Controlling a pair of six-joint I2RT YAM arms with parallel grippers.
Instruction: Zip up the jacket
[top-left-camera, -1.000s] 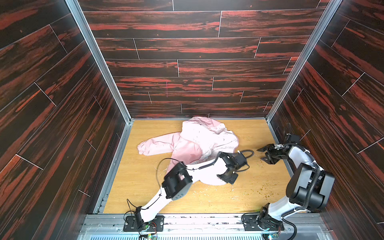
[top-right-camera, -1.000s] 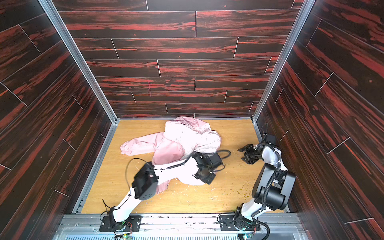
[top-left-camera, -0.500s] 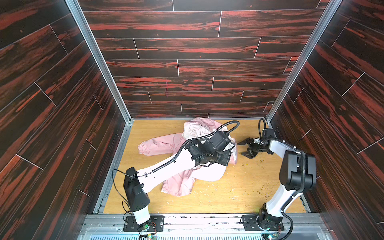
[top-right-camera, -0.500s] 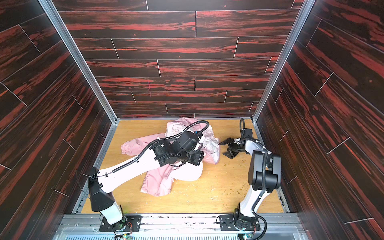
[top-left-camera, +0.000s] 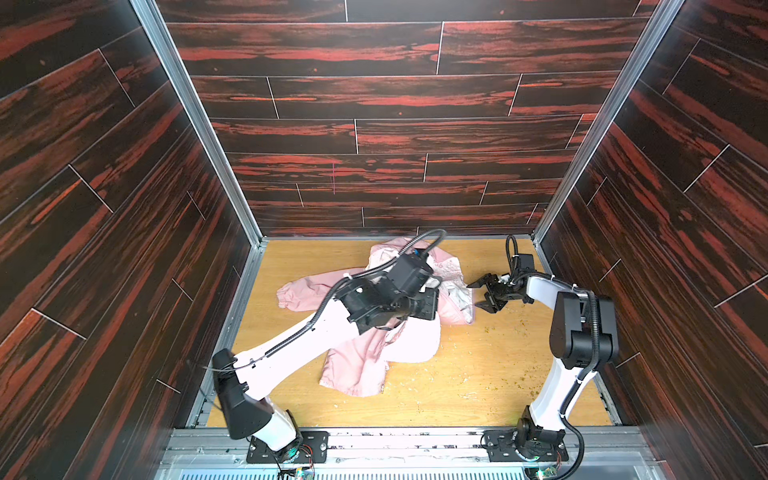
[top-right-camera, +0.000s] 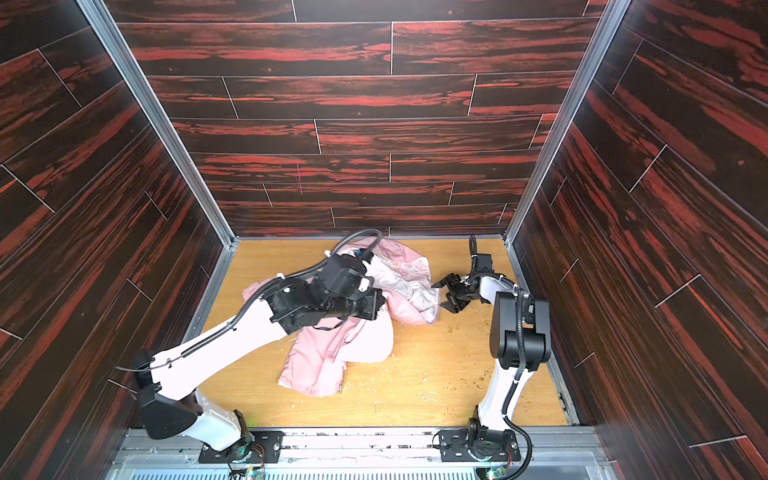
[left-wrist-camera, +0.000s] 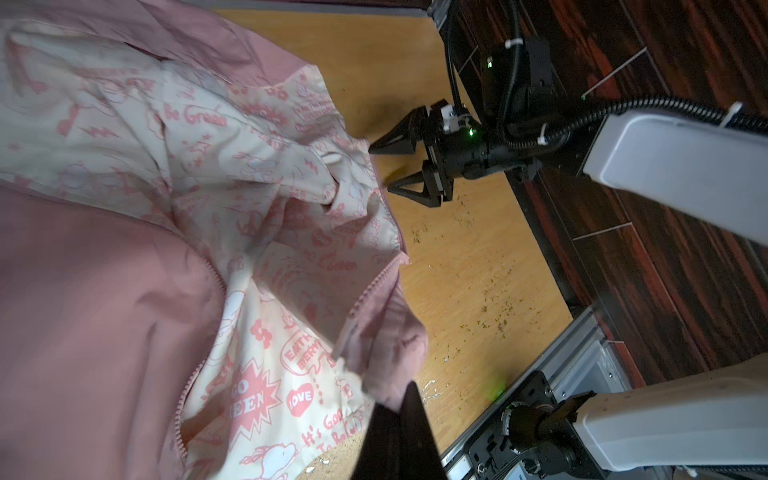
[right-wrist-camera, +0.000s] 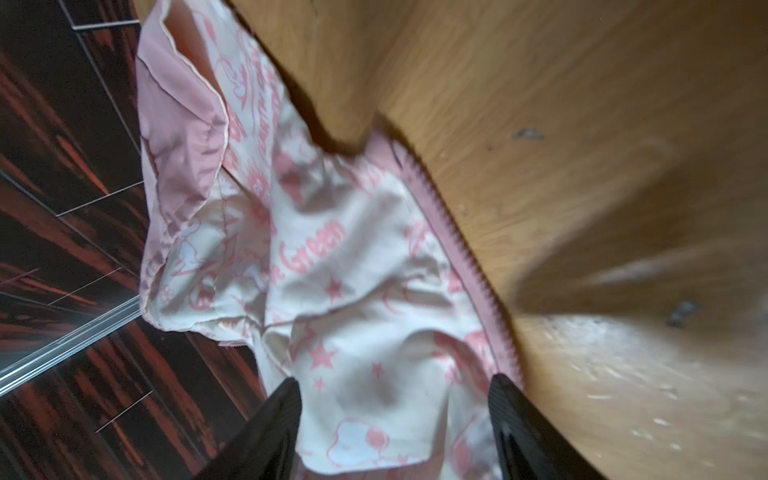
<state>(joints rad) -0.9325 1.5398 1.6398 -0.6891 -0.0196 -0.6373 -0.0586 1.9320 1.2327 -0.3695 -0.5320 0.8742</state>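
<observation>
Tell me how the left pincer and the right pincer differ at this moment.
The left pincer is shut, while the right pincer stands open. The left pincer pinches a pink fold of the jacket; the right pincer grips nothing, with the printed lining lying in its gap. Both are black with pointed fingers, and both are at the jacket.

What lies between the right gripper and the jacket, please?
Nothing but a sliver of bare table: in the left wrist view the open right gripper sits right at the zipper edge of the jacket.
</observation>
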